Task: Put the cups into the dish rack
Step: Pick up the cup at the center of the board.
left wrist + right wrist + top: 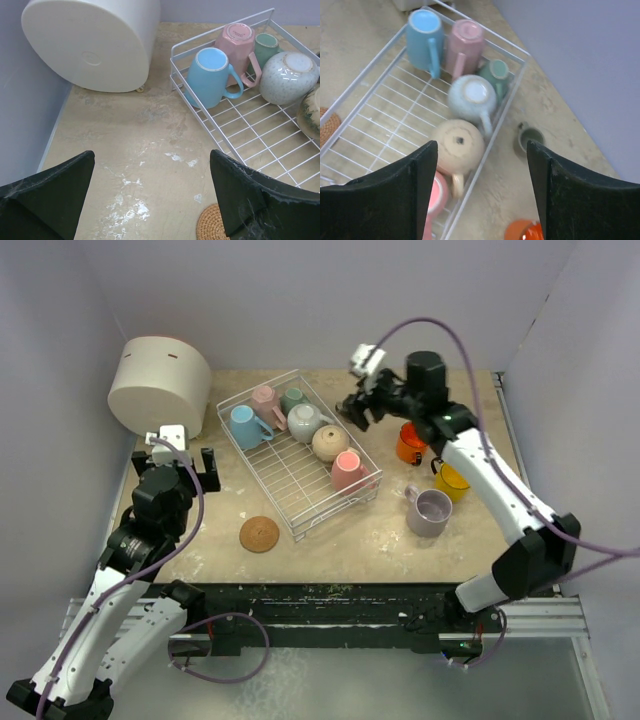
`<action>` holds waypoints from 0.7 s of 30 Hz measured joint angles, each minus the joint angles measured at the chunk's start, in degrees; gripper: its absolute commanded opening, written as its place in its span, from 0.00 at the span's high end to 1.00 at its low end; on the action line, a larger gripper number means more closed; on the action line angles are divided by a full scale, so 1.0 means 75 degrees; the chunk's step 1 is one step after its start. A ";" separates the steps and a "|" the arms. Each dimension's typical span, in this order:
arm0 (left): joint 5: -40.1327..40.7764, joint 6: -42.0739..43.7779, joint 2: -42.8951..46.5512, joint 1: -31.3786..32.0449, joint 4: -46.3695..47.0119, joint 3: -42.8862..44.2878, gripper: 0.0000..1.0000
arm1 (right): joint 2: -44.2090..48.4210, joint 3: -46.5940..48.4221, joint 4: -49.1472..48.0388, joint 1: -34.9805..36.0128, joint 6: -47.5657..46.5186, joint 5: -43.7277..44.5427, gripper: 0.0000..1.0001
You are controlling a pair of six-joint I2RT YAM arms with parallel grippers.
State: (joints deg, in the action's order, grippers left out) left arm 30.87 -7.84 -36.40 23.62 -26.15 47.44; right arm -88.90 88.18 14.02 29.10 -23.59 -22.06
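The white wire dish rack (300,531) lies mid-table and holds several upturned cups: light blue (243,426), pink (266,400), teal (293,398), white (304,422), beige (330,442) and coral pink (347,470). Orange (410,443), yellow (452,480) and lilac (430,512) cups stand on the table to its right. My right gripper (355,412) is open and empty above the rack's right rim (490,145), with the small olive-grey cup (530,137) below it, just outside the rack. My left gripper (195,468) is open and empty, left of the rack.
A large white cylindrical container (160,385) lies at the back left, close to my left gripper. A round cork coaster (259,534) lies on the table in front of the rack. Walls enclose the left, back and right.
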 measured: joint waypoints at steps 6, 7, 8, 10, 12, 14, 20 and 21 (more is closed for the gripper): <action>-0.0233 0.0017 0.0006 0.0000 0.0012 -0.0035 0.01 | 0.1670 -0.1883 -0.1614 -0.2259 0.1346 -0.1848 0.28; -0.0277 0.0023 0.0009 0.0000 0.0035 -0.0047 0.01 | 0.1845 -0.2203 -0.2037 -0.2646 0.1673 -0.2209 0.29; -0.0338 0.0029 0.0006 0.0000 0.0055 -0.0058 0.01 | 0.1955 -0.2477 -0.2410 -0.2961 0.1982 -0.2463 0.29; -0.0475 0.0064 0.0000 0.0000 0.0061 -0.0061 0.01 | 0.2002 -0.2984 -0.3185 -0.3587 0.2629 -0.2996 0.24; -0.0612 0.0122 0.0003 0.0000 0.0099 -0.0070 0.01 | 0.1886 -0.3281 -0.3622 -0.3923 0.2911 -0.3279 0.22; -0.0746 0.0189 0.0000 0.0000 0.0181 -0.0087 0.01 | 0.1731 -0.3590 -0.3931 -0.4097 0.2876 -0.3558 0.16; -0.1119 0.0326 -0.0032 0.0000 0.0242 -0.0192 0.01 | 0.1766 -0.4488 -0.4048 -0.4138 0.2157 -0.3587 0.05; -0.1148 0.0364 -0.0032 0.0000 0.0248 -0.0198 0.01 | 0.1766 -0.4505 -0.4013 -0.4138 0.2046 -0.3541 0.05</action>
State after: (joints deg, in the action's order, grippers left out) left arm 22.26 -5.10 -36.64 23.62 -24.29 45.95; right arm -75.66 54.39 -16.08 -1.93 -8.25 -48.62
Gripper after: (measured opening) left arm 0.992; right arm 0.948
